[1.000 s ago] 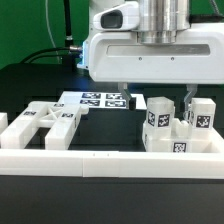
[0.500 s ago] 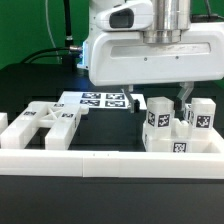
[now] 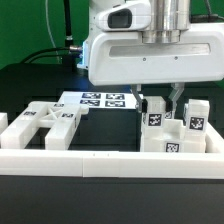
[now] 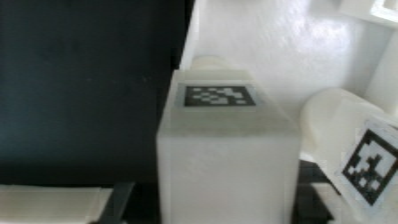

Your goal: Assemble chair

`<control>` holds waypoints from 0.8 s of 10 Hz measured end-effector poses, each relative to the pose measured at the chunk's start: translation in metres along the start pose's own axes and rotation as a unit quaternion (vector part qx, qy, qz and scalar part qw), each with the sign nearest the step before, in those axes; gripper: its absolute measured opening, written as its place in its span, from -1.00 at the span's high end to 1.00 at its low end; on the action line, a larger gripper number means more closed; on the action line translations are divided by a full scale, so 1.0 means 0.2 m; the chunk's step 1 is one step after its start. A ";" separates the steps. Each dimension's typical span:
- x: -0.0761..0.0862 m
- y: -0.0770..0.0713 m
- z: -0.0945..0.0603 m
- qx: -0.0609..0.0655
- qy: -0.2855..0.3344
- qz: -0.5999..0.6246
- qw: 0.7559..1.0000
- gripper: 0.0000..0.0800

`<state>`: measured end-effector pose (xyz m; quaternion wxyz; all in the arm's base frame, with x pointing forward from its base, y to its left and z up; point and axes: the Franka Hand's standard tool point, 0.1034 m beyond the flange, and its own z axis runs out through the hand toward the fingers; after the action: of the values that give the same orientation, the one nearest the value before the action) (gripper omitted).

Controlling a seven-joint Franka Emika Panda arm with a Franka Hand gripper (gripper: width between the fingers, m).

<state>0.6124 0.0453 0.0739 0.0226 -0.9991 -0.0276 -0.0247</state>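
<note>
Several white chair parts with square tags stand at the exterior view's right. One is an upright block (image 3: 157, 117), with a second tagged part (image 3: 198, 120) beside it and a lower one (image 3: 171, 143) in front. My gripper (image 3: 160, 104) has closed on the upright block, one finger on each side of it. In the wrist view the block (image 4: 221, 120) fills the middle with its tag on top. It touches each of my fingers (image 4: 71, 200). A cut-out frame part (image 3: 45, 122) lies at the left.
The marker board (image 3: 100, 100) lies flat behind the parts, partly under the arm. A long plain white border rail (image 3: 100, 163) runs along the front. A small white piece (image 3: 3, 122) sits at the far left edge.
The gripper has closed, so its fingers now grip the upright block. The tagged parts have turned and shifted a little to the left.
</note>
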 end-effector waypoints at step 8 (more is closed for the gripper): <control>0.01 0.09 -0.01 -0.012 0.007 0.288 0.957 0.28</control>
<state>0.6151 0.0273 0.0755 0.0168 -0.9645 0.2623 -0.0244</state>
